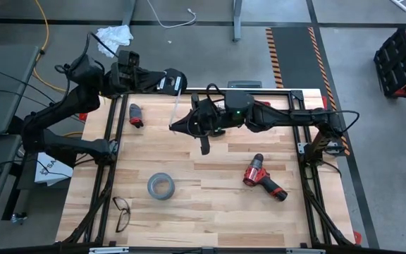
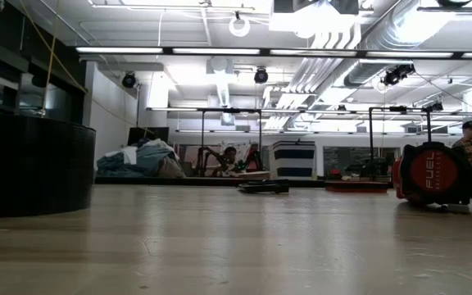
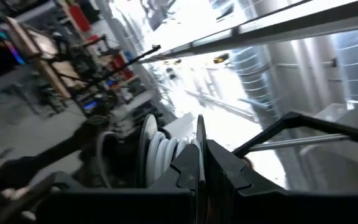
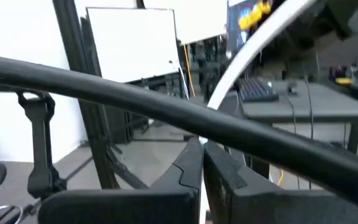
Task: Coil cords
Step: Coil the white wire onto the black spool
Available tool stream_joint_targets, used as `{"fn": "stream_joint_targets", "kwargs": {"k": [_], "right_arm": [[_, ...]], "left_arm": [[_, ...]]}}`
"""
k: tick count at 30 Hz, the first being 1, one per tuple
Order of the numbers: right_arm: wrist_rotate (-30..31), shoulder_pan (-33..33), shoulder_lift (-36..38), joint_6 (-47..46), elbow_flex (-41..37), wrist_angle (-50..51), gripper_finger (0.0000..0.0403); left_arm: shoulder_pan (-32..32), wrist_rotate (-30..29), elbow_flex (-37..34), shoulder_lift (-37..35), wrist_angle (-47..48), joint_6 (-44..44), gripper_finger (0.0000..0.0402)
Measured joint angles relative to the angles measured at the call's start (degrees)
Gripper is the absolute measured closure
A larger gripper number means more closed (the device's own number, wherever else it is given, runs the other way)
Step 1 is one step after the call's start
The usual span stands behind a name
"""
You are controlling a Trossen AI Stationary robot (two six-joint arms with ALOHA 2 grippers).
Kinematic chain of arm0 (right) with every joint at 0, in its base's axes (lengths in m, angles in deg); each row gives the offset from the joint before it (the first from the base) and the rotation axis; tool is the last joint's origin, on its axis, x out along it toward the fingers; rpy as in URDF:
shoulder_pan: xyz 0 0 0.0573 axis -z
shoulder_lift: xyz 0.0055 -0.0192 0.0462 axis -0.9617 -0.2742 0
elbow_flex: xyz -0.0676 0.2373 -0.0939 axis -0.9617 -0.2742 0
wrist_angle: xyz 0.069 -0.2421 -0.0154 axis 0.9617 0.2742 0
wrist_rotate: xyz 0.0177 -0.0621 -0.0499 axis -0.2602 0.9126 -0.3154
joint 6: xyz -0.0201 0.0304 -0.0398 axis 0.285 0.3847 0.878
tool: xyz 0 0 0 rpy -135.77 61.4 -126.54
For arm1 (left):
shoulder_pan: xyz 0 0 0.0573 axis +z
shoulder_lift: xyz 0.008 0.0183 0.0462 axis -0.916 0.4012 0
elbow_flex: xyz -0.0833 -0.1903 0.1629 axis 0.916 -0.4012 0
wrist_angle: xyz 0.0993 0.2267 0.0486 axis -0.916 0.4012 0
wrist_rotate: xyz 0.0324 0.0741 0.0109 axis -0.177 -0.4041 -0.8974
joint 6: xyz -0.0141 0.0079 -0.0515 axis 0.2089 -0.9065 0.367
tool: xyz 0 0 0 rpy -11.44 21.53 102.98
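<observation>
Both arms are raised over the far half of the worktop [image 1: 210, 204]. The white cord [image 1: 176, 107] runs taut between them, off the wood, from the left pincer [image 1: 182, 83] down to the right pincer [image 1: 172, 127]. Left pincer: clenched on the rim of a black spool, with white coils [image 3: 160, 155] wound between the spool's two discs. Right pincer: clenched, the cord crossing at its tips. Lying untouched: grey tape roll [image 1: 159, 186], red drill [image 1: 263, 179], eyeglasses [image 1: 121, 212].
</observation>
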Motion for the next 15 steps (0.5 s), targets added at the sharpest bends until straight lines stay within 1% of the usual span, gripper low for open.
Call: {"fn": "stream_joint_targets", "kwargs": {"k": [8,12,15], "right_arm": [[-0.1,0.3,0.0,4.0,0.0,-5.8,0.0403],[0.1,1.1,0.0,4.3,0.0,-8.5,0.0403],[0.2,2.0,0.1,5.3,0.0,-9.8,0.0403]], "left_arm": [[-3.3,0.6,0.0,3.2,-9.7,10.4,0.0397],[-5.5,0.5,0.0,3.9,-11.2,13.5,0.0397],[-7.1,-0.7,0.0,4.1,-11.1,14.4,0.0397]]}}
